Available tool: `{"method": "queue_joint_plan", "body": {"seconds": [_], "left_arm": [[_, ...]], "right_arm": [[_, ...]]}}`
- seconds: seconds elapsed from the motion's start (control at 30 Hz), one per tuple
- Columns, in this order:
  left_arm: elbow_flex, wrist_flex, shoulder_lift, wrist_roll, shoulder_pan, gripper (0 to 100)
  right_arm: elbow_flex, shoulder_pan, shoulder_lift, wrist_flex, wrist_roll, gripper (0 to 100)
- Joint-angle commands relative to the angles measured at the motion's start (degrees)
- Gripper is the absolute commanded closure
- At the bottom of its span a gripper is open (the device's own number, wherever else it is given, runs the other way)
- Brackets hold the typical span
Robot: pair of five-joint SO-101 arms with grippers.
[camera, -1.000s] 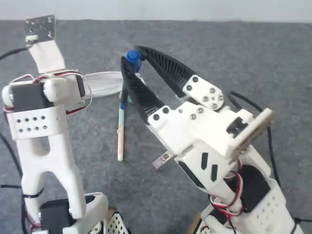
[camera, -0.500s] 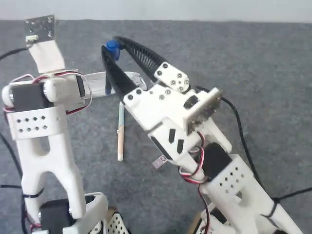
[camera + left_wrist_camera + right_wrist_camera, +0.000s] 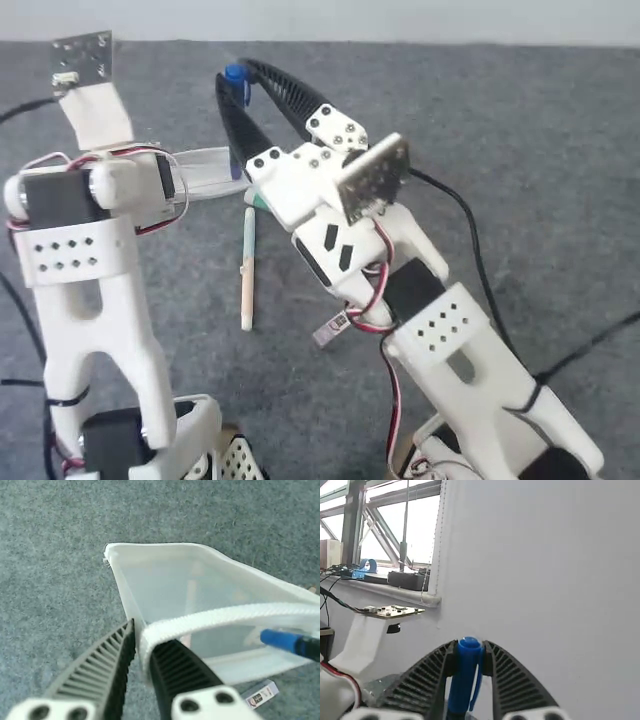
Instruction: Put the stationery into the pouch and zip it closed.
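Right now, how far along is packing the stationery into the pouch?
Early on. Done: the left pincer grips the zip rim of the translucent white pouch, holding its mouth open. In hand: the right pincer holds a blue-capped pen upright at the pouch mouth. Left: dropping the pen in, then the cream pencil and a small grey item lying on the grey carpet, then zipping shut.

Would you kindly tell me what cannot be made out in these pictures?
Pouch: high view, mostly hidden by both arms.
Pen: left wrist view, runs off the edge; high view, mostly behind the right pincer.
Small flat item near the pencil: high view, too small to identify.
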Motion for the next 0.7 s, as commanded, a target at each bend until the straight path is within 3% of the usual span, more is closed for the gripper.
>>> {"method": "queue_joint_plan", "body": {"seconds": [0.0,0.23,0.43,0.67], "left_arm": [[-2.8,-0.3,-0.6,0.9,0.0,99],[-2.7,-0.3,-0.6,0.9,0.0,99],[-2.7,-0.3,-0.6,0.9,0.0,99],[-2.7,-0.3,-0.6,0.9,-0.1,99]], "right_arm": [[-0.3,0.9,1.1,-0.6,1.3,99.1],[-0.3,0.9,2.3,0.3,1.3,97.8],[-0.4,0.9,-0.8,6.5,1.3,81.7],[-0.4,0.9,-3.7,6.9,1.3,85.4]]}}
